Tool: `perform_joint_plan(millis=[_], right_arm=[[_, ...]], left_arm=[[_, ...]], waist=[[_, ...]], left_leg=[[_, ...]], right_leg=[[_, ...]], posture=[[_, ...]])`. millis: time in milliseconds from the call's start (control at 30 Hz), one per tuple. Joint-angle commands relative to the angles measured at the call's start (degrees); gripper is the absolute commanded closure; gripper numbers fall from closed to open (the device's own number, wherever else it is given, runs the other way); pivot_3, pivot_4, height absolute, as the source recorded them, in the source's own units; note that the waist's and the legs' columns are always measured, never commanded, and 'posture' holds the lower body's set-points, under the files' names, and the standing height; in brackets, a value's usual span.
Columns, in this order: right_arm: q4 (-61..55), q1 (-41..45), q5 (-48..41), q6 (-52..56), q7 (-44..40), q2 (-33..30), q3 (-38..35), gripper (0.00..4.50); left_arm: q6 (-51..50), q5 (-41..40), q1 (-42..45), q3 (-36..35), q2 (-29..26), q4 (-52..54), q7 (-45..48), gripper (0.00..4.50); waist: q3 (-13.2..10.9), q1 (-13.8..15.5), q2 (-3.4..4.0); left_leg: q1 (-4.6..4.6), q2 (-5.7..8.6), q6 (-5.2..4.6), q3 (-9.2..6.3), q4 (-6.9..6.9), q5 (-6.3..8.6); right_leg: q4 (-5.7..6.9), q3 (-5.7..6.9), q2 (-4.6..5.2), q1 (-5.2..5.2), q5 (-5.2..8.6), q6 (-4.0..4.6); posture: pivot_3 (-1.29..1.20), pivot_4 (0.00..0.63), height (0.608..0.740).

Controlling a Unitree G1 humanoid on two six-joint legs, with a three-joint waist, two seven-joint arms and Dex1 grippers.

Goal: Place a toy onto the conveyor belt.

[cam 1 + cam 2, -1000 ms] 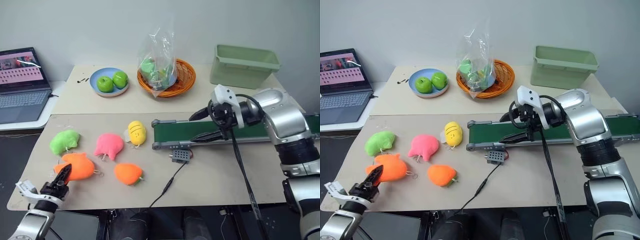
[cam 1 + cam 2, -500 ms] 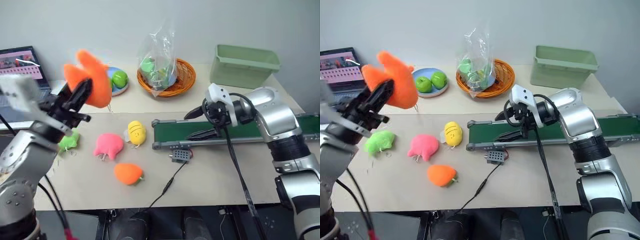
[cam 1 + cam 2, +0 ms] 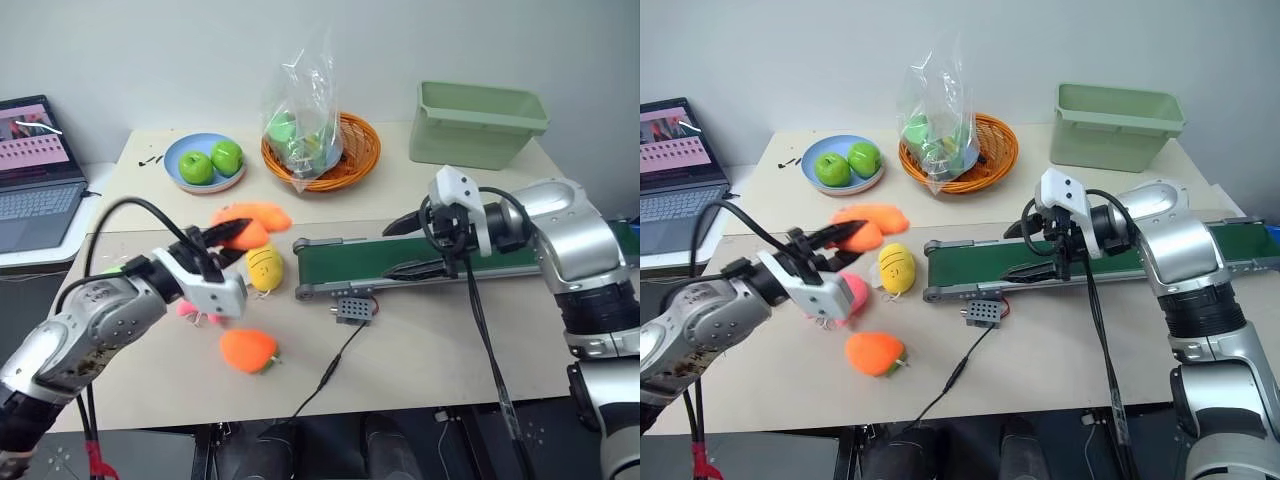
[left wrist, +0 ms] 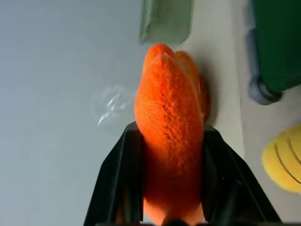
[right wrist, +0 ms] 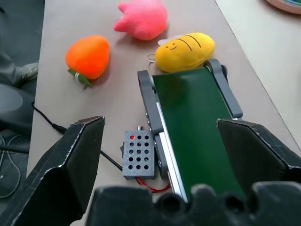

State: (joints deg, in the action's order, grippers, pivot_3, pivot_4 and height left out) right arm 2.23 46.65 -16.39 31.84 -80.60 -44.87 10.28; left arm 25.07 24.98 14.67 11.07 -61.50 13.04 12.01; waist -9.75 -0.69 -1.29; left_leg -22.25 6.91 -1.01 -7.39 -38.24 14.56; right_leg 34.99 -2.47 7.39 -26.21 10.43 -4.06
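- A plain pale wall (image 3: 150,50) runs behind the tables, evenly lit.
- Two beige tables stand end to end: a near one (image 3: 420,360) and a far one (image 3: 390,175) against the wall, with a seam between them.
- A lower white side table (image 3: 60,240) stands at the left and carries an open laptop (image 3: 35,170) with its screen lit.
- Dark floor (image 3: 30,300) shows below the side table.
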Motion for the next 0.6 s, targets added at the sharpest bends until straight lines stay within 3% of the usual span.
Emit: perform_joint_plan(millis=[33,133,333,467,600], right_arm=[[-3.35,-0.32,-1.58,1.35,1.56,-1.45,-2.83,0.00],[-5.57,-1.76,-2.52,2.99,3.03,-2.65,-4.02,0.00],[-9.40,-4.64,-4.29,5.58,5.45,-4.29,-5.63,0.00],[-12.18,-7.29,-5.13,7.03,7.02,-6.03,-7.12,0.00],[-15.11,-8.99,-6.70,9.07,9.04,-7.20,-8.75,0.00]], left_arm=[[10.67,7.36,7.25,3.35,2.36,-8.46,-1.20,3.06],[18.71,9.56,14.52,6.81,5.60,-17.92,-0.54,3.06],[25.86,12.29,23.68,8.63,11.16,-26.79,-0.88,3.06],[31.80,16.68,31.85,12.20,17.11,-36.02,-3.21,3.06],[35.34,22.31,36.42,14.52,19.45,-43.41,-7.42,3.06]], waist=[[0.00,0.04,0.00],[0.00,0.47,0.00],[0.00,0.38,-0.01],[0.01,0.57,-0.01],[0.01,0.33,-0.02]], left_leg=[[-0.01,0.00,0.01,0.00,0.00,-0.01],[-0.03,0.02,0.05,0.00,-0.09,-0.06],[-0.25,0.07,-0.09,0.05,-0.56,0.01],[-0.26,0.13,-0.21,0.17,-0.75,0.09],[-0.23,0.12,-0.22,0.23,-0.78,0.09]], right_leg=[[0.00,0.02,0.00,-0.01,0.00,0.00],[0.02,0.06,0.00,0.02,-0.02,-0.04],[0.08,0.11,0.03,-0.04,-0.07,-0.12],[0.07,0.08,0.08,0.02,-0.15,-0.26],[0.08,0.06,0.07,0.03,-0.19,-0.32]], posture=[[0.00,0.150,0.740],[0.00,0.150,0.740],[0.00,0.150,0.740],[0.00,0.150,0.740],[0.00,0.150,0.740]])
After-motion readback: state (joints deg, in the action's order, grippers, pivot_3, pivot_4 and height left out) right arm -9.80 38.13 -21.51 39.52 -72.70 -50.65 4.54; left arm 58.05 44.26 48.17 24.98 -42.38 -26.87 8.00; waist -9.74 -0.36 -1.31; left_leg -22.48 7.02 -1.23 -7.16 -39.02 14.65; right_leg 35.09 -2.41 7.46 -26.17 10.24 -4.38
